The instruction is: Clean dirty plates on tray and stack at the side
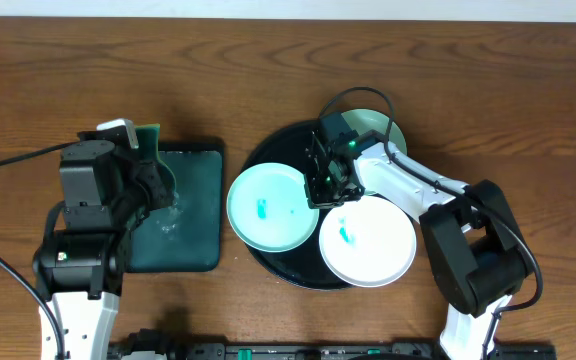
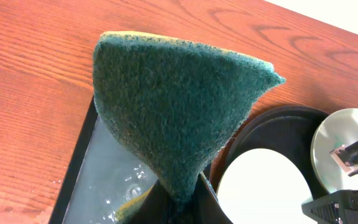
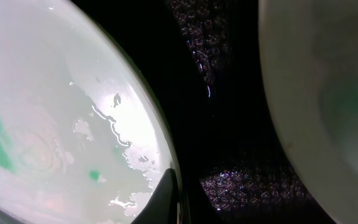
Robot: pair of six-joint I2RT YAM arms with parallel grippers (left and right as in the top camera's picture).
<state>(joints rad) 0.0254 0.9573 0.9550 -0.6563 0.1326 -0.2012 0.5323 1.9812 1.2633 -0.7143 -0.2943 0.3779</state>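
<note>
The round black tray (image 1: 280, 150) holds three plates: an aqua plate (image 1: 266, 207) with a teal smear overhanging its left rim, a white plate (image 1: 366, 240) with a teal smear at the front, and a mint plate (image 1: 386, 128) at the back, half hidden by my right arm. My right gripper (image 1: 326, 185) is shut on the aqua plate's right rim. In the right wrist view, one finger of the gripper (image 3: 185, 199) lies over the wet aqua plate (image 3: 48, 106). My left gripper (image 2: 179, 193) is shut on a green sponge (image 2: 179, 106), held upright.
A dark-green rectangular tray (image 1: 193, 235) with water in it lies left of the black tray, under my left gripper; its wet floor shows in the left wrist view (image 2: 104, 168). Brown wood tabletop (image 1: 528, 90) surrounds both trays. Another pale plate (image 3: 328, 81) fills the right of the right wrist view.
</note>
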